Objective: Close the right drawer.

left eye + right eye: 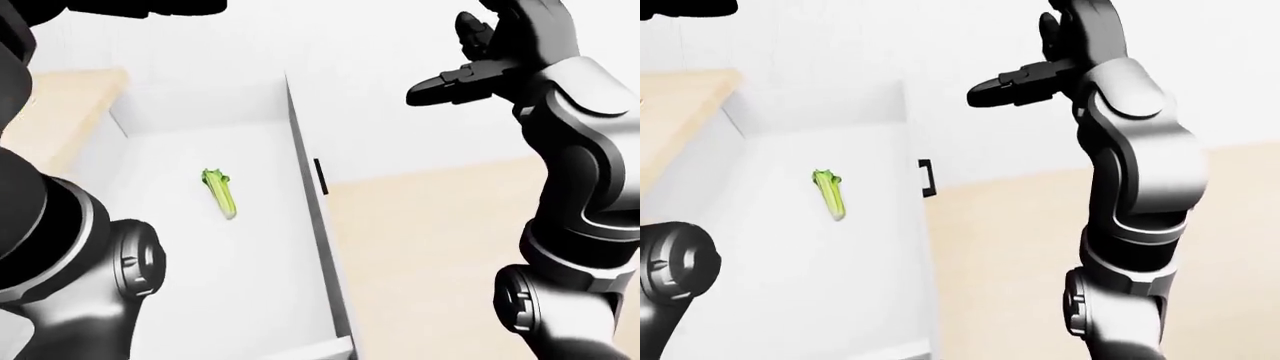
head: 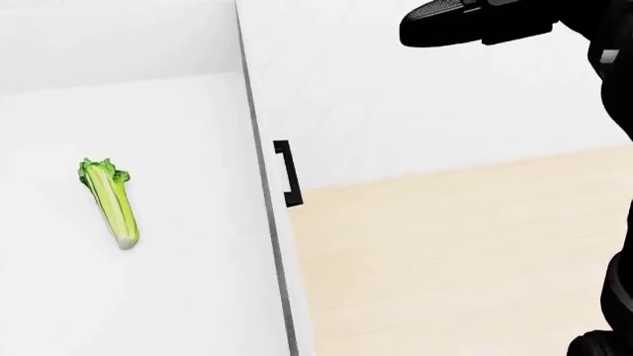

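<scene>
**Drawer stands open; right robot hand raised and not yet on the front panel**

The drawer (image 1: 300, 225) is pulled out and fills the left half of each view, its white floor holding a single celery stalk (image 2: 110, 204). The drawer's front panel runs as a thin edge from about 12 o'clock down to 6 o'clock in the head view, and a small black handle (image 2: 288, 173) sits on its outer face, just left of centre.

The right robot hand (image 1: 480, 56) hangs at about 1 o'clock in the left-eye view, well apart from the handle and up and to the right of it. Its fingers (image 1: 445, 86) are spread and extended toward the view's left, and it holds nothing. The left arm fills the lower left of the left-eye view, but its robot hand shows only in part at the top left edge, so its state cannot be told.

By my reading this is the approach step: nothing touches the drawer yet. The next move calls for lowering the right robot hand toward 7 o'clock until the palm or fingers meet the front panel near the handle, then pushing it steadily leftward in the views. A push placed off the panel's middle could skew the drawer.
</scene>
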{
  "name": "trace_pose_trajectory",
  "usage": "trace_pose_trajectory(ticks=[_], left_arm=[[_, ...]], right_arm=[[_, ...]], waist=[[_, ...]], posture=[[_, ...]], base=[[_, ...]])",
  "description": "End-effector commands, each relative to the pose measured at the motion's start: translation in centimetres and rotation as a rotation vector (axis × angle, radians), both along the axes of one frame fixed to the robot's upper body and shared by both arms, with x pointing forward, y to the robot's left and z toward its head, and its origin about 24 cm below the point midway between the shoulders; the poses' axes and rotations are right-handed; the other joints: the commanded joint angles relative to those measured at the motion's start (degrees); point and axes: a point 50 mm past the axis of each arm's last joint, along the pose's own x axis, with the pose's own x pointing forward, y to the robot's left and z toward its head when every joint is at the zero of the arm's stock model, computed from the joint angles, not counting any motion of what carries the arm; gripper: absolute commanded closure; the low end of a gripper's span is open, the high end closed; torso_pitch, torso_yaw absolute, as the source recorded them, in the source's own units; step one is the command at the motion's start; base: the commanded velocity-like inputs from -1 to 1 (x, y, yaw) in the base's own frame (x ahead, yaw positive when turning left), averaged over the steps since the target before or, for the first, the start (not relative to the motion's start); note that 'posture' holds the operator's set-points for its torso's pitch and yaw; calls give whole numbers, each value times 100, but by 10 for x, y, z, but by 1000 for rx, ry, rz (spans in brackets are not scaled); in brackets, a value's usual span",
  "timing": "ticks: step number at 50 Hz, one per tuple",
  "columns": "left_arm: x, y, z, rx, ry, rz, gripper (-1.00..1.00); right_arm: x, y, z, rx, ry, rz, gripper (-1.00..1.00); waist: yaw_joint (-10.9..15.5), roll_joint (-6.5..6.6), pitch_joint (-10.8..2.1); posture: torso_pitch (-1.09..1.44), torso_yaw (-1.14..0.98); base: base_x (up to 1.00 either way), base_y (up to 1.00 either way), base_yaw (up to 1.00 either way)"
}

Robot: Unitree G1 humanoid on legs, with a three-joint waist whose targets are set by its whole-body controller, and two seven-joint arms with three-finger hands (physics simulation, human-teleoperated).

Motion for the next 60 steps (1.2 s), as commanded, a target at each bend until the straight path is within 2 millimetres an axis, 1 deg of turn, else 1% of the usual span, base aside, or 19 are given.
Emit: trace_pose_trajectory(ticks=[1, 3, 9, 11, 13, 14, 16, 18, 20, 22, 24, 26, 27, 33, 36, 40, 41, 47, 60], left_arm=[[-6, -1, 9, 6, -53, -2, -100], [-7, -1, 10, 6, -55, -2, -100], [-9, -2, 10, 6, -57, -2, -100], [-9, -2, 11, 6, -57, -2, -100], [-9, -2, 11, 6, -57, -3, -100], [-9, -2, 11, 6, -58, -3, -100], [-9, -2, 11, 6, -58, -3, -100], [-9, -2, 11, 6, -58, -3, -100], [-9, -1, 11, 6, -58, -3, -100], [-9, -1, 11, 7, -57, -3, -100], [-9, -1, 11, 6, -57, -3, -100], [-9, -2, 11, 7, -57, -3, -100], [-9, -2, 11, 7, -57, -4, -100], [-10, -2, 11, 7, -58, -3, -100], [-11, -2, 11, 6, -59, -4, -100], [-11, -2, 12, 7, -60, -4, -100], [-11, -2, 12, 7, -60, -4, -100], [-11, -1, 12, 7, -61, -3, -100], [-12, -2, 14, 8, -65, -3, -100]], right_arm=[[-5, -1, 12, -1, -59, -7, -100], [-5, -1, 12, -1, -60, -6, -100], [-6, -1, 12, -1, -61, -7, -100], [-6, -1, 12, 0, -61, -6, -100], [-6, -1, 11, 0, -60, -6, -100], [-6, -1, 11, 0, -61, -5, -100], [-6, -1, 12, 1, -61, -5, -100], [-7, -1, 11, 1, -63, -6, -100], [-5, -4, 12, 1, -71, -30, -100], [-4, -7, 12, -20, -70, -68, -100], [-6, -8, 13, -4, -80, -58, -100], [-6, -7, 13, 0, -77, -51, -100], [-6, -7, 13, 0, -77, -51, -100], [-7, -6, 13, 6, -75, -36, -100], [-7, -6, 13, 8, -76, -33, -100], [-7, -5, 13, 7, -76, -26, -100], [-6, -5, 13, 0, -79, -32, -100], [-6, -4, 14, 6, -80, -26, -100], [-6, -3, 14, -4, -76, -27, -100]], waist=[[-10, 79, -133], [-33, 153, -365], [-2, 216, -474], [-4, 347, -418], [-22, 648, -429], [-29, 548, -429], [-33, 633, -468], [-45, 573, -507], [-32, 419, -225], [-44, 304, -66], [-12, 148, -31], [72, -166, -133], [47, -12, -56], [44, 130, -363], [4, 259, -350], [-112, 582, -410], [-143, 460, -241], [-110, 207, -178], [-79, 224, -171]], posture=[[0, 0], [0, 0], [0, 0], [0, 0], [0, 0], [0, 0], [0, 0], [0, 0], [0, 0], [0, 0], [0, 0], [0, 0], [0, 0], [0, 0], [0, 0], [0, 0], [0, 0], [0, 0], [0, 0]], base=[[-4, 0, 0], [-7, 0, 0], [-19, 0, 0], [-23, 0, 0], [-22, 0, 0], [-23, 0, 0], [-23, 0, 0], [-23, 0, 0], [0, 0, 0], [0, 0, 0], [0, 0, 0], [0, 0, 0], [0, 0, 0], [0, 0, 29], [0, 0, 45], [0, 0, 44], [0, 0, 0], [0, 0, 0], [0, 0, 0]])
